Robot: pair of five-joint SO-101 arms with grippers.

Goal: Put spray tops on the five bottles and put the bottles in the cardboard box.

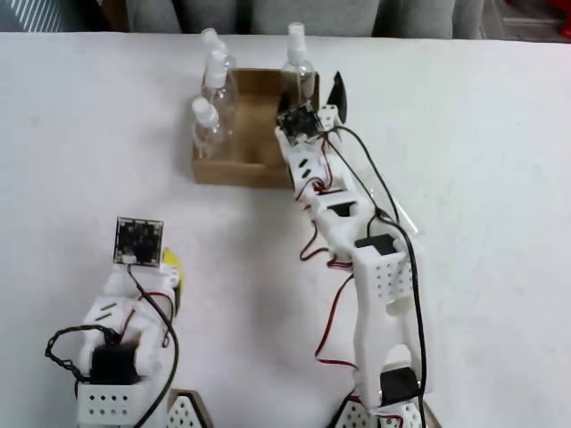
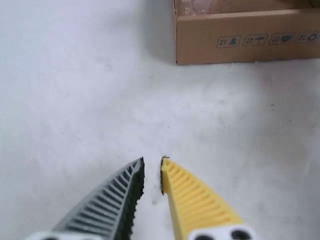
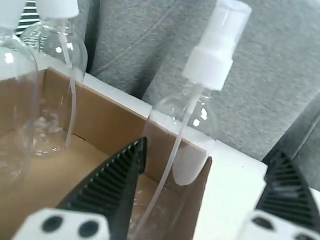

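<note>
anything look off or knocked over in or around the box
Nothing stands out. The bottles visible in the cardboard box stand upright with their spray tops on, and nothing looks spilled or damaged on the table around it.

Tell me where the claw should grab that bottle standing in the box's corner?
Probably the narrow neck just under the spray top, coming from the arm's side, above the rim. The bottle stands upright in a corner of the cardboard box, so walls cover its lower body; the open right gripper faces it.
</note>
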